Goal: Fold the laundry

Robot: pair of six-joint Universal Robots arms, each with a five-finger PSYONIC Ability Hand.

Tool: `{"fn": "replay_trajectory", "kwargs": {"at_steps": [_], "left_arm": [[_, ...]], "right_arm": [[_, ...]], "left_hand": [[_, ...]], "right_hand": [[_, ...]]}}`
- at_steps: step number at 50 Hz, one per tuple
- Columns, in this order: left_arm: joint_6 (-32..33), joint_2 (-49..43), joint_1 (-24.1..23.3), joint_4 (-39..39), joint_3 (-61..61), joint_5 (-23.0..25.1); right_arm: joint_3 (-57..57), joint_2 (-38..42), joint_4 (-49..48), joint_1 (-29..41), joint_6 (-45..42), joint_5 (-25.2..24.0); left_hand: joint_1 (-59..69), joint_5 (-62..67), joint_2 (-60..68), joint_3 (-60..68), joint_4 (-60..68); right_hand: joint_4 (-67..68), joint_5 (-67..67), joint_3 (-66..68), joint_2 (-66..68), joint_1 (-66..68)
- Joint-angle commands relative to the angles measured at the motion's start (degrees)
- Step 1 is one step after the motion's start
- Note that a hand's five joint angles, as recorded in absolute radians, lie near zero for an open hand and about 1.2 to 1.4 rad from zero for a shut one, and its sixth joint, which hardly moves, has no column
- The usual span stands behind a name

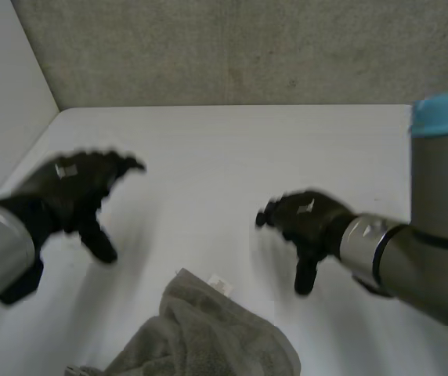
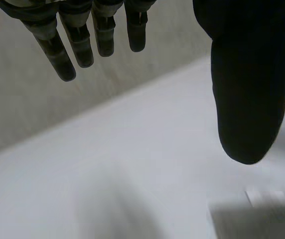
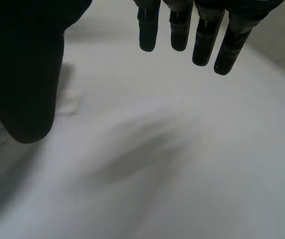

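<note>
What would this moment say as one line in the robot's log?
left hand: open, holding nothing | right hand: open, holding nothing | grey towel: crumpled on white table, apart from both hands | fold: not yet begun

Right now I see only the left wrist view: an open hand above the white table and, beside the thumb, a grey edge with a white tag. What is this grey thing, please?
Observer: It is a grey towel, crumpled in a heap at the near edge of the table, between the two arms. The white tag sits on its far edge.
Operator: Is any hand touching it?
Observer: No. The left hand and the right hand are both beyond the heap, one on each side, apart from it.
Operator: Does the right hand hold something?
Observer: No. Its own wrist view shows straight fingers over bare table, holding nothing.
</note>
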Motion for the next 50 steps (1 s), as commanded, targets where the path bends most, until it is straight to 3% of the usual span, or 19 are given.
{"fn": "replay_trajectory", "kwargs": {"at_steps": [1, 8, 18, 20, 22, 23, 25, 27, 33, 40, 42, 44, 47, 49, 50], "left_arm": [[8.99, 2.47, 0.4, -4.18, -8.65, 1.07], [12.24, 3.88, 0.84, -9.27, -13.13, 2.3], [13.2, 7.04, 0.66, -15.51, -12.51, 2.74], [13.56, 7.22, 0.48, -15.96, -12.78, 3.09], [13.65, 7.31, 0.31, -15.96, -13.56, 3.26], [13.65, 7.31, 0.31, -15.96, -13.57, 3.26], [13.73, 7.31, 0.31, -15.78, -14.27, 3.26], [13.91, 7.13, 0.66, -15.17, -15.58, 3.0], [13.91, 5.99, 1.63, -12.97, -17.08, 2.91], [16.19, 5.02, 4.0, -9.99, -18.05, 3.0], [16.99, 4.76, 4.09, -9.72, -18.05, 3.0], [17.95, 4.32, 4.0, -8.76, -18.23, 3.18], [18.04, 4.05, 3.82, -7.61, -18.05, 3.18], [18.04, 3.27, 3.91, -4.9, -18.23, 3.18], [18.04, 3.26, 3.91, -4.89, -18.23, 3.18]], "right_arm": [[4.25, 1.25, 0.92, 0.29, -0.11, -8.37], [7.49, 2.47, 1.1, 0.81, -0.2, -10.22], [11.72, 5.03, 0.57, 3.63, -5.12, -9.16], [11.89, 5.47, 0.13, 3.8, -5.73, -9.16], [11.54, 6.08, -1.96, 3.8, -5.38, -8.99], [11.54, 6.08, -1.98, 3.8, -5.38, -8.99], [11.46, 5.82, -5.13, 3.8, -5.21, -7.77], [11.54, 5.47, -6.36, 3.8, -4.95, -6.63], [11.72, 4.76, -8.13, 3.98, -4.59, -2.58], [11.54, 4.68, -8.66, 3.89, -4.68, -2.4], [11.45, 4.68, -8.75, 3.89, -4.68, -2.4], [11.19, 4.68, -8.75, 3.89, -4.68, -2.4], [10.93, 4.68, -8.75, 3.89, -4.68, -2.4], [10.84, 4.68, -8.75, 3.89, -4.68, -2.31], [10.84, 4.68, -8.75, 3.89, -4.68, -2.31]], "left_hand": [[-0.3, -0.38, -0.36, -0.34, -0.42], [0.04, -0.04, -0.03, 0.0, -0.09], [0.54, 0.46, 0.48, 0.5, 0.42], [0.71, 0.63, 0.65, 0.67, 0.59], [1.21, 1.13, 1.14, 1.17, 1.09], [1.22, 1.13, 1.15, 1.18, 1.09], [2.9, 2.82, 2.83, 2.86, 2.77], [4.07, 3.99, 4.01, 4.03, 3.95], [8.45, 8.37, 8.38, 8.41, 8.32], [15.84, 15.76, 15.77, 15.8, 15.71], [21.4, 21.32, 21.33, 21.36, 21.28], [41.31, 41.22, 41.24, 41.27, 41.18], [49.66, 49.58, 49.59, 49.62, 49.53], [64.89, 64.8, 64.82, 64.85, 64.76], [64.97, 64.89, 64.9, 64.93, 64.84]], "right_hand": [[-3.52, -3.03, -2.23, -3.28, -2.4], [-3.52, -3.03, -2.23, -3.28, -2.4], [-0.75, -0.25, 0.54, -0.51, 0.38], [5.98, 6.48, 7.27, 6.22, 7.11], [30.91, 31.4, 32.2, 31.15, 32.03], [31.04, 31.54, 32.33, 31.29, 32.17], [57.01, 57.51, 58.3, 57.25, 58.14], [63.45, 63.94, 64.74, 63.69, 64.57], [66.48, 66.97, 67.77, 66.72, 67.6], [66.48, 66.97, 67.77, 66.72, 67.6], [66.48, 66.97, 67.77, 66.72, 67.6], [66.48, 66.97, 67.77, 66.72, 67.6], [66.48, 66.97, 67.77, 66.72, 67.6], [66.48, 66.97, 67.77, 66.72, 67.6], [66.48, 66.97, 67.77, 66.72, 67.6]]}}
